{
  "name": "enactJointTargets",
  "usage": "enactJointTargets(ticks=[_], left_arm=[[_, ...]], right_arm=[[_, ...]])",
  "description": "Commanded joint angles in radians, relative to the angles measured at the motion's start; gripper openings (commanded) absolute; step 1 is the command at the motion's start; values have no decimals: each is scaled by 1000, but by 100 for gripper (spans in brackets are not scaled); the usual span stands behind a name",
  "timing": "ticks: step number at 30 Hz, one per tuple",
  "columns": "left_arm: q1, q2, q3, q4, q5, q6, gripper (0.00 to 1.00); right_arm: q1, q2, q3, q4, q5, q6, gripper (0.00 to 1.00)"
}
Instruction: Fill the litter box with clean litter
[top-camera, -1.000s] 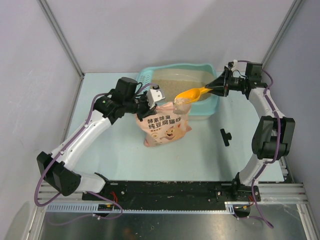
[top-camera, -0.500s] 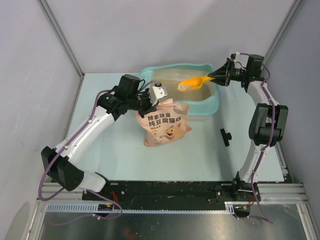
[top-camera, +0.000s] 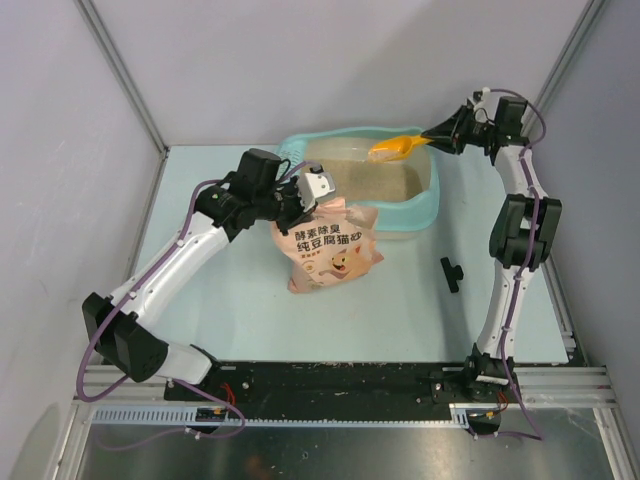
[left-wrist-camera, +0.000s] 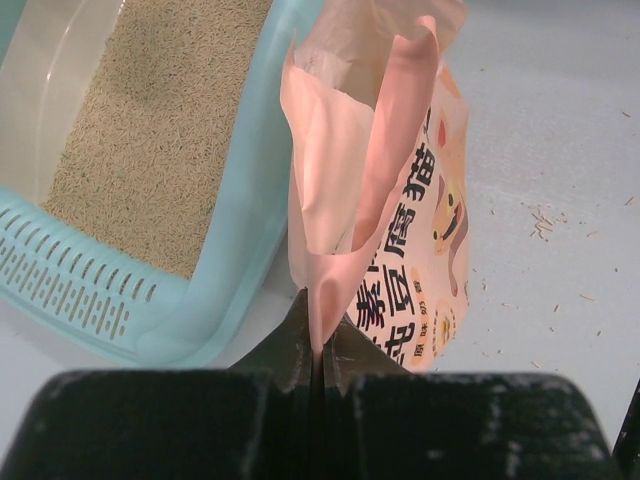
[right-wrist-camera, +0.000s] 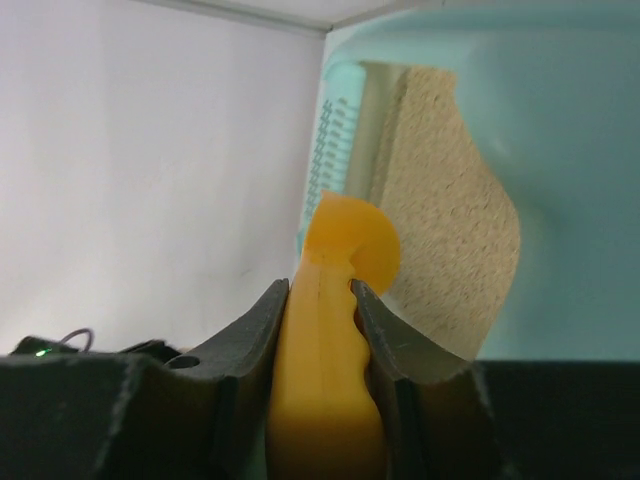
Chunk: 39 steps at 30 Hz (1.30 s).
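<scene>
One litter box (top-camera: 432, 203) sits at the far middle of the table (top-camera: 230, 300), slotted grid (top-camera: 289, 155) at its left end, and a bed of beige clean litter (top-camera: 372, 182) covers its floor. Above the tray's right end hangs the orange scoop (top-camera: 393, 148), bowl pointing left over the tray. The right gripper (top-camera: 436, 139) has it by the handle, and the wrist view shows both fingers (right-wrist-camera: 250, 335) pressed against the orange sides, jaws parted only as wide as the handle. Whether the bowl carries any granules can't be made out from here. Just in front of the tray's near wall stands the pink bag (top-camera: 330, 250), touching it, mouth gaping upward. The left gripper (top-camera: 316, 203) is clamped tight on the bag's top edge; in its own camera the two fingers (left-wrist-camera: 295, 345) meet with only the thin pink film between them. That bag stands between the left arm and the tray. A few stray granules (left-wrist-camera: 540, 220) dot the table beside the bag, and a small black part (top-camera: 452, 273) lies well apart, off to the right.
</scene>
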Motion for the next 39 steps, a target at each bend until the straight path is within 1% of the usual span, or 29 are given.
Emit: enactJointTargets(ticks=[1,3,5,7,10,12,13,14,15,16,17,18,20,21,23,25,26,27,28,29,31,32,33,34,35,37,38,39], left_arm=[[3,-63,28,97,0,37,0],[3,-69,23,97,10,39,0],[2,-78,14,97,19,39,0],[3,-83,2,97,28,37,0],[2,-100,-22,99,39,44,0],[2,-115,-35,102,48,41,0],[2,-120,-47,105,49,40,0],[3,-124,-53,106,54,37,0],[3,-130,-59,109,54,36,0],[3,-140,-72,111,56,36,0],[2,-144,-75,114,59,33,0],[3,-149,-79,114,65,28,0],[2,-164,-88,116,71,28,0],[0,-167,-92,116,76,28,0],[0,-181,-98,119,76,28,0],[0,-184,-98,122,80,33,0],[2,-181,-98,123,83,33,0],[2,-179,-98,125,85,34,0],[2,-178,-93,131,86,34,0],[2,-175,-92,139,86,36,0],[3,-167,-87,145,85,34,0],[3,-166,-85,151,82,34,0],[3,-160,-84,152,82,33,0],[2,-161,-82,154,82,33,0],[2,-160,-82,156,82,33,0],[2,-158,-75,157,79,31,0],[3,-156,-73,160,80,28,0],[2,-155,-72,162,79,24,0]], right_arm=[[21,-28,135,-144,138,-218,0],[33,-32,177,-218,214,-275,0],[59,-32,200,-235,259,-302,0],[84,-21,226,-258,338,-327,0],[145,5,292,-287,438,-372,0],[222,22,335,-284,501,-372,0],[240,33,353,-281,518,-372,0],[268,40,376,-287,544,-399,0],[309,54,414,-295,619,-426,0],[334,62,430,-303,660,-450,0],[351,67,441,-309,697,-510,0],[381,70,448,-313,767,-545,0],[396,73,479,-336,823,-623,0],[399,64,476,-358,848,-681,0],[394,4,432,-399,857,-745,0],[396,-59,377,-421,880,-878,0],[400,-132,285,-422,903,-924,0],[405,-181,233,-410,950,-976,0],[409,-229,165,-392,975,-1057,0],[409,-325,52,-343,1012,-1096,0],[403,-409,-44,-310,1008,-1146,0],[393,-479,-68,-327,950,-1153,0],[386,-504,-85,-350,917,-1153,0],[382,-530,-82,-379,888,-1139,0],[376,-550,-72,-461,804,-1135,0],[348,-600,-26,-554,692,-1113,0],[343,-616,-13,-626,643,-1102,0],[342,-649,-1,-652,636,-1092,0]])
